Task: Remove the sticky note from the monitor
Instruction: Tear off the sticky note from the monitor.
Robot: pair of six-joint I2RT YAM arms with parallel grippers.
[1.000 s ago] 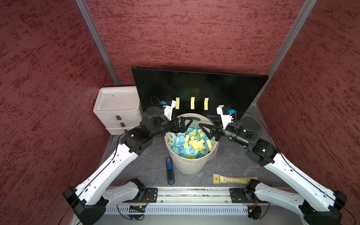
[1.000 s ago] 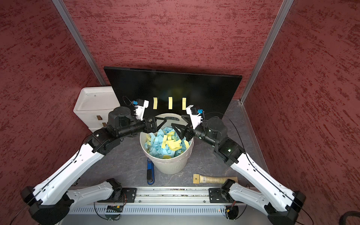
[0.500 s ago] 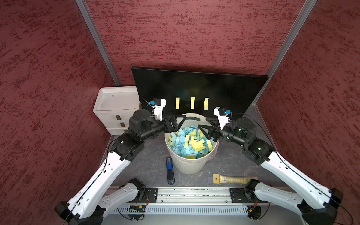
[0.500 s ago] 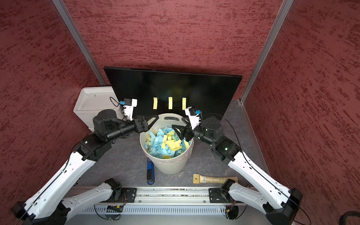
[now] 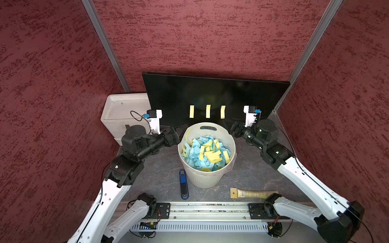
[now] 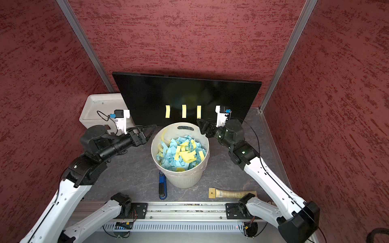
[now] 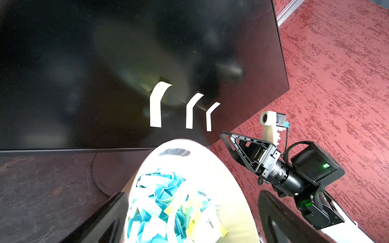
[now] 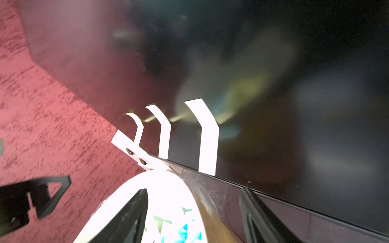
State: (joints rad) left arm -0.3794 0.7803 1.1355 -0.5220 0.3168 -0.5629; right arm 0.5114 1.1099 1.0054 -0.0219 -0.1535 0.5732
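Observation:
The black monitor [image 5: 210, 90] [image 6: 185, 90] stands at the back. Three yellow sticky notes hang in a row low on its face, curling away at their upper ends: left sticky note [image 5: 191, 111] [image 7: 155, 105], middle sticky note [image 5: 208, 111] [image 8: 164, 132], right sticky note [image 5: 223, 112] [image 8: 207, 136]. My left gripper [image 5: 181, 129] [image 7: 191, 210] is open beside the white bin's left rim and holds nothing. At the bin's back right rim, just below the right note, my right gripper [image 5: 228, 125] [image 8: 193, 210] is open and holds nothing.
The white bin [image 5: 210, 178], full of blue and yellow notes, stands right in front of the monitor. A white drawer unit [image 5: 124, 113] sits at the back left. A blue stapler [image 5: 183, 185] and a wooden-handled brush [image 5: 252, 193] lie near the front rail.
Both grippers have drawn apart from above the bin's back rim. The left one went left to the rim's side, the right one went right and back toward the monitor.

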